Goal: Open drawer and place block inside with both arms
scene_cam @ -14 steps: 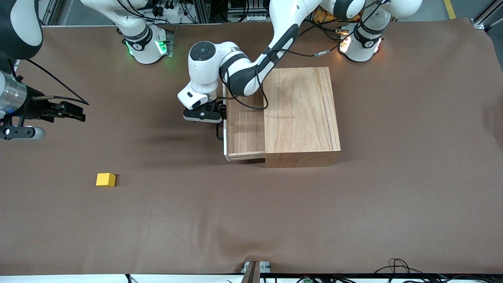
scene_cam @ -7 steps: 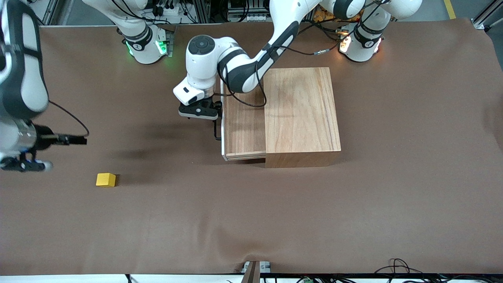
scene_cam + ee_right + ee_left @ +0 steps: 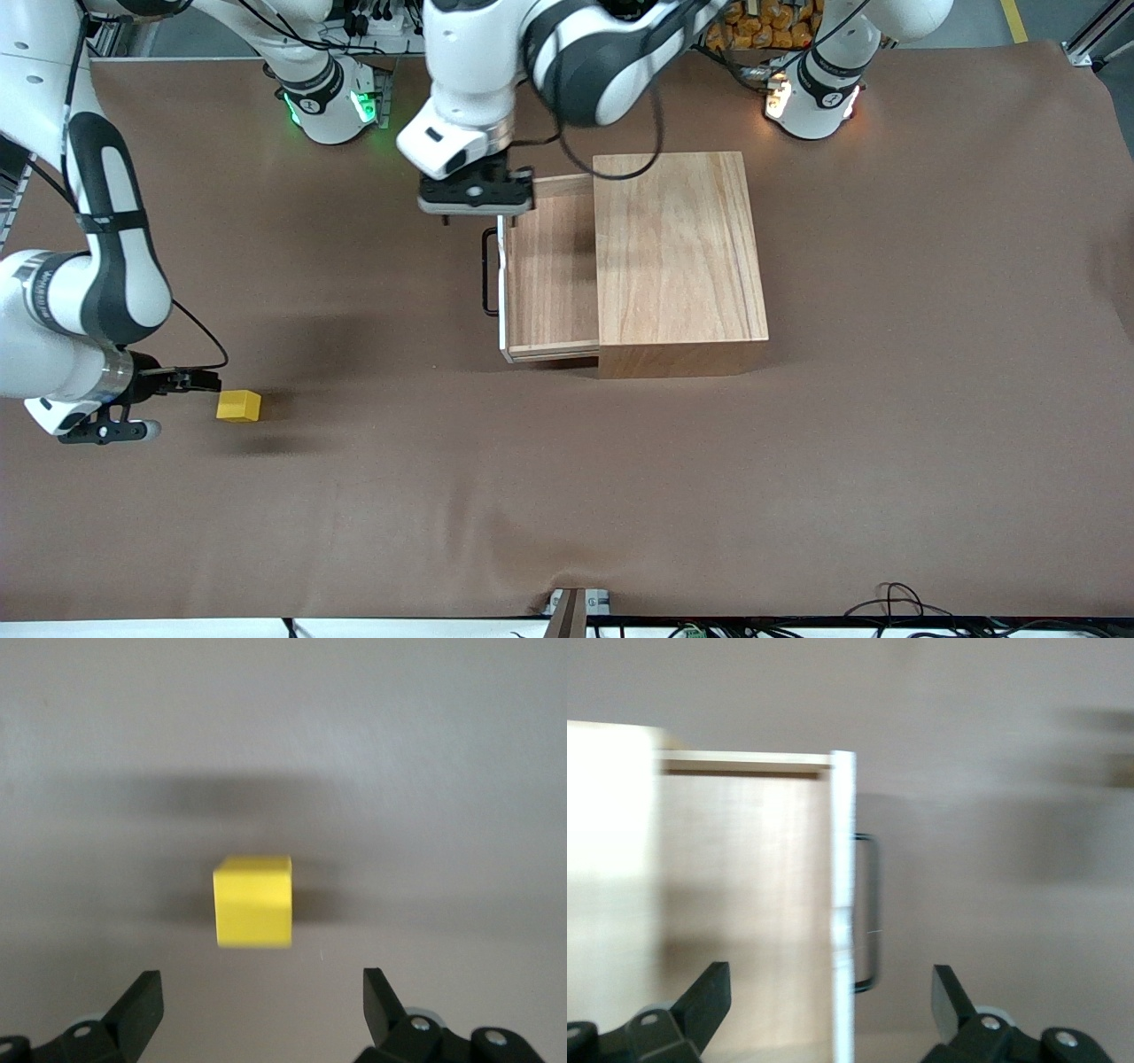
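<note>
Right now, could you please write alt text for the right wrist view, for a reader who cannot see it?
A small yellow block sits alone on the brown table cover, casting a soft shadow. The right gripper is above it with its two black fingers spread wide, touching nothing.

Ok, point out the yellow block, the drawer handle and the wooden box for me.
yellow block (image 3: 238, 405): front view, top face.
drawer handle (image 3: 486, 273): front view, middle of the black loop.
wooden box (image 3: 678, 248): front view, middle of the top panel.
</note>
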{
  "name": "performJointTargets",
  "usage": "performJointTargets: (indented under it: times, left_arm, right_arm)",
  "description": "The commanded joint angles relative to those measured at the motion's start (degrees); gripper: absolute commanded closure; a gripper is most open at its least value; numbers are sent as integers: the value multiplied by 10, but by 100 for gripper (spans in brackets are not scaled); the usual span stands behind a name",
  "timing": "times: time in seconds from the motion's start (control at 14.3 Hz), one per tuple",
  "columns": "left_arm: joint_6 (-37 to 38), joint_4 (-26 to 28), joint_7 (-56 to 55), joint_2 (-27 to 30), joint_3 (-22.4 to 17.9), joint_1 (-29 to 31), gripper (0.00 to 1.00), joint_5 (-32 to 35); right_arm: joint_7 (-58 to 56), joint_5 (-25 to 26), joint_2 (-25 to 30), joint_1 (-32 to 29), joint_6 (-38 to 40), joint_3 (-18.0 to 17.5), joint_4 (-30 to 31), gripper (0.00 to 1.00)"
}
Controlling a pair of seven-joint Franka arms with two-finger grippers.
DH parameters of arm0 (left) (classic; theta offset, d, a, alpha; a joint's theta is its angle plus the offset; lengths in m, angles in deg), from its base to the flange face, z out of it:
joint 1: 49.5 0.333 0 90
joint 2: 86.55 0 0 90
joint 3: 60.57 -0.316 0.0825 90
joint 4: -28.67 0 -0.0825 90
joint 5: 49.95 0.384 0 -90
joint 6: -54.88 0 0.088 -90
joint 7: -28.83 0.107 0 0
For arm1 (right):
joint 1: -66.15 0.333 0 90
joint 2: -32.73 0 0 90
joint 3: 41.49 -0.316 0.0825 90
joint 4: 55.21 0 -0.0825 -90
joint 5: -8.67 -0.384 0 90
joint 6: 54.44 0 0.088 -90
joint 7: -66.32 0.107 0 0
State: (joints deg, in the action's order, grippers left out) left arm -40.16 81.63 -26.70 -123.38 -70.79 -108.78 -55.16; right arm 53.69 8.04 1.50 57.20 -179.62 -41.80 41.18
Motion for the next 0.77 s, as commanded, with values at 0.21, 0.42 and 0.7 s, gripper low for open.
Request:
performJointTargets:
  times: [0.21, 0.42, 0.7]
  left_arm:
    - [210, 29, 115, 121, 5, 147, 0, 34]
    - [279, 43, 309, 187, 5, 283, 0, 36]
    - [277, 88, 446, 255, 10, 431, 0, 36]
  right_arm:
    - [-8, 5, -18, -1, -134, -6, 83, 0]
    - [-7, 4, -28, -4, -135, -7, 83, 0]
    - [-7, 4, -42, -5, -158, -7, 82, 6]
